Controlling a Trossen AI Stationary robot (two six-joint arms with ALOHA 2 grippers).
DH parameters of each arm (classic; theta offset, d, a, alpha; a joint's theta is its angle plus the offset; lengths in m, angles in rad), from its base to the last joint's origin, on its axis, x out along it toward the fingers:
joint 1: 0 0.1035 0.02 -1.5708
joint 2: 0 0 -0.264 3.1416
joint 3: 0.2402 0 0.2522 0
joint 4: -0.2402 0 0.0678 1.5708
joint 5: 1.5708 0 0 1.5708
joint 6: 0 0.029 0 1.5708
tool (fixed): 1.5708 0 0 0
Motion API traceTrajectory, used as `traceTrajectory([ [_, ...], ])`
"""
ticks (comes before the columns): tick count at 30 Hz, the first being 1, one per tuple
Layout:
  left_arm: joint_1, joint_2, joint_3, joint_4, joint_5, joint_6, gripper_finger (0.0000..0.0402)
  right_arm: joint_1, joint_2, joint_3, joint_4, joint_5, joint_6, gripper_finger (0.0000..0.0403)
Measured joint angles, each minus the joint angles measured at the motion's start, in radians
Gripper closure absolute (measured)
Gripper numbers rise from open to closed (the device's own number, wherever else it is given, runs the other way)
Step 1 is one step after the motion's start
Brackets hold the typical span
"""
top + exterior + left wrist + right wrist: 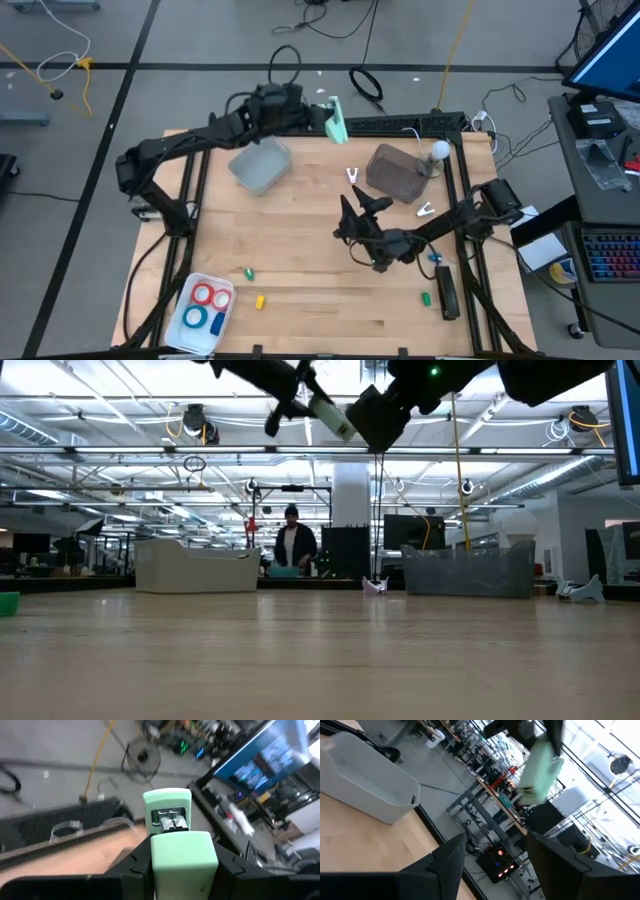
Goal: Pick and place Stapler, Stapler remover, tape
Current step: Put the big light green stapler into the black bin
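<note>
Stapler (336,119), pale green, is clamped in the left tool (318,115), which hangs in the air over the far edge of the surface (300,250), roughly midway along it. The left wrist view shows the fingers (131,865) closed against the stapler's sides, its metal mouth facing back, toward the wrist. From above, its long axis runs roughly across the far edge, leaning a little, with one end toward the middle of the surface. The pale bin (261,165) sits just inside the far edge, close below the left tool and to its left, so the carried stapler lies just beyond the bin's far right corner; a drop there would call for a short move back over it. A darker bin (397,171) sits toward the far right corner. The right tool (352,218) waits over the right middle of the surface, its fingers half open and holding nothing. Tape (205,306) rolls, red and blue, rest in a white tray (184,334) at the near left corner, well apart from both tools.
</note>
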Motion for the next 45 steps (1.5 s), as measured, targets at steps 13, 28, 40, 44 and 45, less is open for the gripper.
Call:
traceTrajectory([
  [13,0.181,0.140,0.001,0.057,0.295,-0.108,0.0285,-0.038,0.000,0.000,0.000,-0.003,-0.077,0.0195],
  [28,0.229,0.263,0.000,0.085,0.551,-0.173,0.0285,-0.063,-0.001,0.000,0.000,0.002,-0.029,0.0195],
  [40,0.203,0.261,0.000,0.092,0.521,-0.127,0.0285,-0.063,-0.001,0.000,0.000,0.000,-0.025,0.0192],
  [44,0.196,0.261,0.000,0.092,0.518,-0.121,0.0285,-0.063,-0.001,0.000,0.000,-0.002,-0.025,0.0171],
  [45,0.194,0.261,0.000,0.092,0.514,-0.117,0.0285,-0.063,-0.001,0.000,0.000,-0.002,-0.025,0.0163],
])
